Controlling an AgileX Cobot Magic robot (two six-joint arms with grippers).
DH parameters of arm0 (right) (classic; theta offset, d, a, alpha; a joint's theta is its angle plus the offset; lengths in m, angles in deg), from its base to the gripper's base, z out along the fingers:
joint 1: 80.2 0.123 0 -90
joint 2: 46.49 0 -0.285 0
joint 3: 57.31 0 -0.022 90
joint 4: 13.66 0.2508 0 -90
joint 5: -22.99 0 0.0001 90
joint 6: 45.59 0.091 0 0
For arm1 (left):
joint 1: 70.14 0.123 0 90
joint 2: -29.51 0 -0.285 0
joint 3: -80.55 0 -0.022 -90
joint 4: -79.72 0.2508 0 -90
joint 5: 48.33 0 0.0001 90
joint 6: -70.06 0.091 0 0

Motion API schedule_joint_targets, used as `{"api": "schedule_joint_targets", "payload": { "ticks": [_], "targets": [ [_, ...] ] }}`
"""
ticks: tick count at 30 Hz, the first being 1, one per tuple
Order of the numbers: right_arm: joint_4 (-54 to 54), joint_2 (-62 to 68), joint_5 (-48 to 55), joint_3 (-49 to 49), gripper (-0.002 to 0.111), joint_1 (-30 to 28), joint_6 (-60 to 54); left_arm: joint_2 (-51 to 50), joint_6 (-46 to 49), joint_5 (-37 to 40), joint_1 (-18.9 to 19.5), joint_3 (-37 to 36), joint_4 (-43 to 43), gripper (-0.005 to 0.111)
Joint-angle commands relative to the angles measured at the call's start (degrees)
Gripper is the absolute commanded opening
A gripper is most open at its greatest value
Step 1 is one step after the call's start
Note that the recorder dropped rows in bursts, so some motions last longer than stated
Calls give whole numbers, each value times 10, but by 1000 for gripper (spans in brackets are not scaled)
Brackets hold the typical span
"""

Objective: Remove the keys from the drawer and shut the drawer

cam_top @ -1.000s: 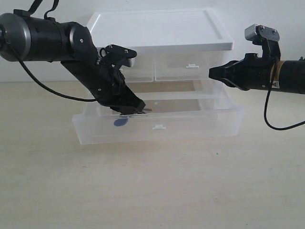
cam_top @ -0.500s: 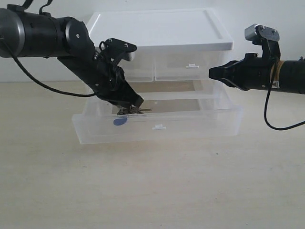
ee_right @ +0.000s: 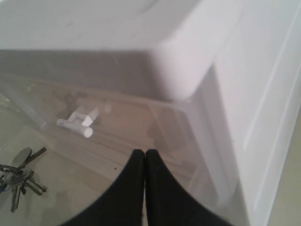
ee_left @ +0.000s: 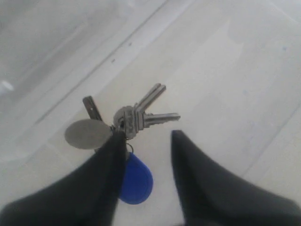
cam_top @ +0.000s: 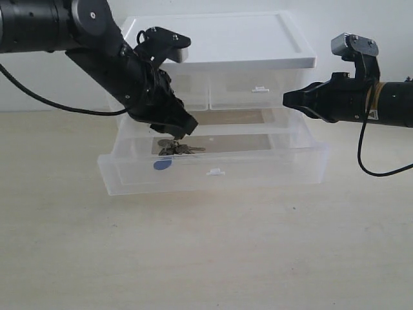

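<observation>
My left fingers (ee_left: 106,179) stand apart with nothing between them. One tip sits right at the ring of the small bunch of silver-grey metal keys (ee_left: 136,117), with a blue plastic fob; I cannot tell whether it touches. The keys lie on the floor of the wide, shallow, translucent plastic drawer (cam_top: 271,166), towards its left end. The drawer is pulled well out of the clear plastic cabinet (cam_top: 219,39) with the white top. Seen from outside, my left gripper (cam_top: 182,134) hangs just above the bunch.

My right fingers (ee_right: 136,188) are pressed together on nothing. My right gripper (cam_top: 288,99) hovers beside the cabinet's right end, level with the upper half-width drawers and well apart from the small white tab handle (cam_top: 215,172).

I judge I am at the pick-up, with the keys not yet gripped. Next I should drop my left side, bring the ring and key heads between both tips, close firmly and lift clear of the front wall. The open drawer then needs a square push on its front, so it slides in without skewing
</observation>
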Motion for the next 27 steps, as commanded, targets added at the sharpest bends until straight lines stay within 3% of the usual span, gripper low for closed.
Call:
{"api": "schedule_joint_targets", "payload": {
  "ticks": [1,3,9,12,19,21,24,25,26,27],
  "targets": [
    [22,-2,22,-9,0,-4,-2,-35,-16,-19,1,0,-1,73],
    [22,-2,22,-9,0,-4,-2,-49,-28,-44,1,0,-1,80],
    [22,-2,22,-9,0,-4,-2,-79,-100,-84,1,0,27,79],
    [22,-2,22,-9,0,-4,-2,-84,-200,-113,1,0,78,77],
    [22,-2,22,-9,0,-4,-2,-89,-329,-48,1,0,223,73],
    [22,-2,22,-9,0,-4,-2,-89,-330,-53,1,0,226,72],
    [22,-2,22,-9,0,-4,-1,-89,-304,-66,1,0,206,52],
    [21,-2,22,-9,0,-4,-1,-89,-294,-70,1,0,192,40],
    [21,-2,22,-9,0,-4,-1,-89,-257,-73,1,0,167,14],
    [21,-2,22,-9,0,-4,-1,-89,-231,-73,1,0,155,4]
  ]
}}
